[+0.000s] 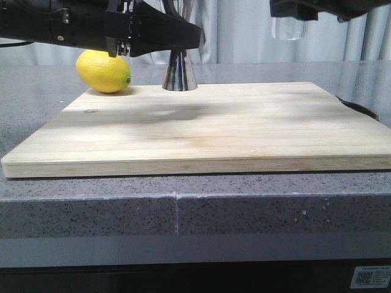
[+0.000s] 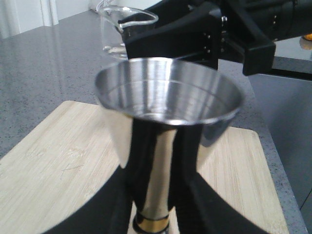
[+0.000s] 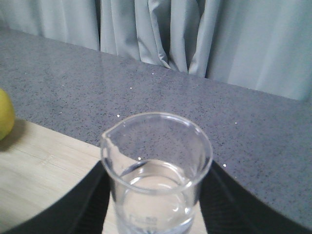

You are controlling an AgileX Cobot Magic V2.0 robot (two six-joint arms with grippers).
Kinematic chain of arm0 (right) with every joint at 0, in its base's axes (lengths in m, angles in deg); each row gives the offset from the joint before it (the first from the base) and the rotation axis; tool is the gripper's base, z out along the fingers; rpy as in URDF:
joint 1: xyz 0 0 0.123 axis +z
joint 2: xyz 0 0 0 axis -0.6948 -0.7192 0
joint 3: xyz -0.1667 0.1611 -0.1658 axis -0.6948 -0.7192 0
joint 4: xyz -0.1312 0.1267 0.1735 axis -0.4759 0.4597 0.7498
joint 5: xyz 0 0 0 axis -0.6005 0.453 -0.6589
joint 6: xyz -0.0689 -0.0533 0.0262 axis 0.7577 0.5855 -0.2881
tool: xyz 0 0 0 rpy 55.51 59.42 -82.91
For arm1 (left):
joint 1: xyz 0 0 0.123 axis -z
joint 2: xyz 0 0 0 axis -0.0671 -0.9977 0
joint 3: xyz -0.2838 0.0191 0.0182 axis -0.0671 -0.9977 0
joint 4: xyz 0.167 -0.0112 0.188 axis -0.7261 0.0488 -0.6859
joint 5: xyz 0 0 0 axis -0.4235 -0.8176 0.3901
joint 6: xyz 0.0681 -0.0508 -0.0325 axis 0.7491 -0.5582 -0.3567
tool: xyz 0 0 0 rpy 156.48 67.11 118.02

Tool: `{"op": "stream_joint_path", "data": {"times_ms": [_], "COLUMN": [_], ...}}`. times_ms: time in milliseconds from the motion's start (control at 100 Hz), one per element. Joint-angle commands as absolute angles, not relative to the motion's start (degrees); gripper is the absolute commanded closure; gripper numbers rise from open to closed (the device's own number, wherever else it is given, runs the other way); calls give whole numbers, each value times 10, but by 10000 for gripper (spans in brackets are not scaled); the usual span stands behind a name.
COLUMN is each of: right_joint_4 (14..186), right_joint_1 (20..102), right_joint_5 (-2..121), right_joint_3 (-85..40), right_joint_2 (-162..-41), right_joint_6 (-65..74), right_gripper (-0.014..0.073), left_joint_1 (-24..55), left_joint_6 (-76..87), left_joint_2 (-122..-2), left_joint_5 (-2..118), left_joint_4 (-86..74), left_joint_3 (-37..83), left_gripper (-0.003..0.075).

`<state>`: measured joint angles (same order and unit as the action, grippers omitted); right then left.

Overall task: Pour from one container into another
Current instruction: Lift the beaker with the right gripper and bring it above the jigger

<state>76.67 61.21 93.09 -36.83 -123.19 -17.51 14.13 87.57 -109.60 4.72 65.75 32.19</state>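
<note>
The wooden board (image 1: pixel 201 128) lay nearest. Above it the jigger (image 1: pixel 178 73) was held upright, clamped about its stem by the left gripper (image 2: pixel 151 214). Farther off and well above the board, the beaker (image 3: pixel 156 175) was held upright in the closed right gripper (image 3: pixel 156 214). If it were tipped before its lip (image 3: pixel 108 139) was brought over the jigger's mouth, liquid could be spilled.

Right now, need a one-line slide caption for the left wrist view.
Left claw grips the steel jigger over the wooden board while the glass beaker is held up behind it.
</note>
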Motion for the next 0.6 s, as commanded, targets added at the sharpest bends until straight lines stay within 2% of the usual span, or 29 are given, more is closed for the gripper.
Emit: {"op": "stream_joint_path", "data": {"times_ms": [0,170,590], "right_joint_4": [743,720,659], "right_joint_1": [613,619,693], "right_joint_5": [940,902,838], "right_joint_3": [-330,-301,-244], "right_joint_2": [-1201,-1190,-1187], "right_joint_6": [-175,-171,-171], "right_gripper": [336,336,336], "left_joint_1": [147,147,147], "left_joint_6": [871,871,869], "left_joint_2": [-1066,-1066,-1066], "left_joint_5": [-14,-14,-15], "left_joint_4": [695,695,695], "left_joint_3": [338,338,338], "left_gripper": [554,554,554]}}
